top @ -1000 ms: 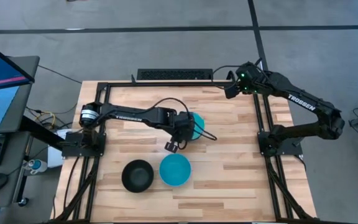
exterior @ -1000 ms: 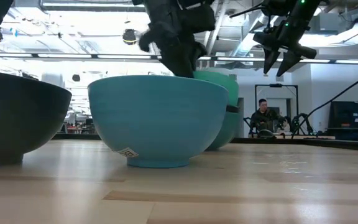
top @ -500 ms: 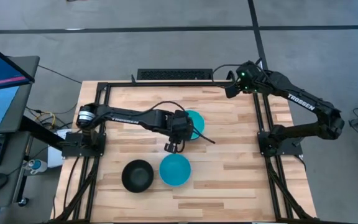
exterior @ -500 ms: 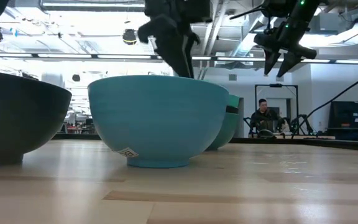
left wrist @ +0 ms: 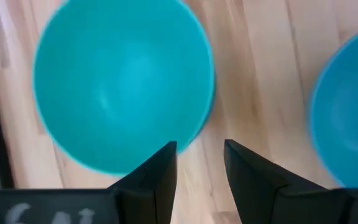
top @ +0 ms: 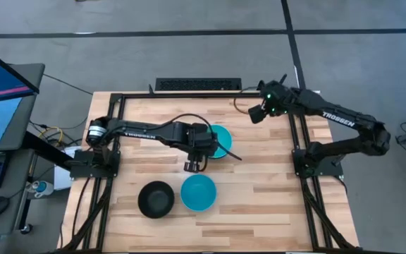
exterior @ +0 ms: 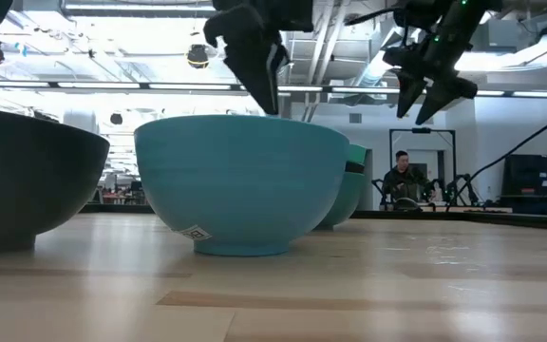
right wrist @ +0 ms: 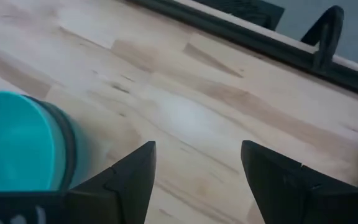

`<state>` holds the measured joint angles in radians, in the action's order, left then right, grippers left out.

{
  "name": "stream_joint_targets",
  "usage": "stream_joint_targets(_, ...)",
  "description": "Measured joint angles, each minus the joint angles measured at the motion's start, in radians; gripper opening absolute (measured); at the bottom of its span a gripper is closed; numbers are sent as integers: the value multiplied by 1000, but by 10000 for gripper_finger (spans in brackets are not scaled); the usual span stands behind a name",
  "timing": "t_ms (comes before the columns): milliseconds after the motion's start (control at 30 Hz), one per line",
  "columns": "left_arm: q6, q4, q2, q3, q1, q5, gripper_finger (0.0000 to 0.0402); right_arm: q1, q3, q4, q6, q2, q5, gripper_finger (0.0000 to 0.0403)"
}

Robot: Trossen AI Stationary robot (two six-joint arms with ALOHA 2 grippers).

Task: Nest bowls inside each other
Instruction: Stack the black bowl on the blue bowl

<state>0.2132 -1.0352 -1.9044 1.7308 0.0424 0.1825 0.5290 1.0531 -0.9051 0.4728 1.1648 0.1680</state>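
A black bowl (top: 156, 199) is seen at about 7 o'clock on the wooden table (top: 259, 204), with a cyan-blue bowl (top: 199, 192) just beside it on its right; both sit upright and apart from the stack. The left gripper (top: 194, 166) is held above the table at the centre, between that cyan-blue bowl and the nested stack of bowls (top: 220, 141) at 12 o'clock of it, with its fingers parted and nothing between them. In the stack, a teal-green bowl is seen uppermost, with a black rim showing beneath it. At about 1 o'clock, the right gripper (top: 255, 114) is held above the table's far edge, its fingers spread wide and empty. A person (exterior: 405, 179) is seen in the room behind.
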Motion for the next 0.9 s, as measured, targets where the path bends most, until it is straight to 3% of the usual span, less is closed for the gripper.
stream_joint_targets(67, -26, 45, 23, -29, 16, -3, 126, -37, -8, 1, 20, -1, 39, 259)
stream_joint_targets(167, -39, 240, 118, -128, 46, 6, 119, -80, -12, 2, 40, -1, 75, 259)
stream_joint_targets(300, -112, 487, 310, -338, 79, 71, 91, -121, -12, 5, 59, -14, 99, 259)
stream_joint_targets(500, -336, 551, 564, -661, 172, 107, 60, -148, -12, 6, 88, -21, 103, 259)
stream_joint_targets(633, -476, 483, 631, -749, 292, 141, 67, -157, -12, 9, 116, -13, 98, 259)
stream_joint_targets(800, -690, 134, 639, -755, 391, 171, 108, -170, -12, 9, 157, -14, 96, 259)
stream_joint_targets(900, -754, 18, 644, -754, 435, 157, 145, -179, -12, 9, 181, -14, 96, 259)
